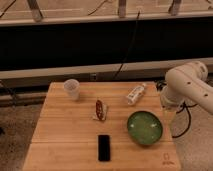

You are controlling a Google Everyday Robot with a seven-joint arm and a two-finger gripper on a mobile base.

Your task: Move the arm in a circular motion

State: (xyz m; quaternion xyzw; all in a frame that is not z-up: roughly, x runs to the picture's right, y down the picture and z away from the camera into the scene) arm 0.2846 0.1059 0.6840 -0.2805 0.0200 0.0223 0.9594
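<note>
The arm (186, 86) is a thick glossy white tube with a bulbous joint. It hangs at the right edge of the wooden table (60, 135), above and to the right of the green bowl (144, 127). One segment runs off the right side of the camera view, and a short pale part drops down beside the table's right edge. My gripper is in view, at the end of the visible arm segments.
On the table are a clear plastic cup (72, 89) at the back left, a red snack packet (101, 110) in the middle, a white bottle (136, 93) lying on its side and a black phone (104, 147) near the front. Dark cables hang behind.
</note>
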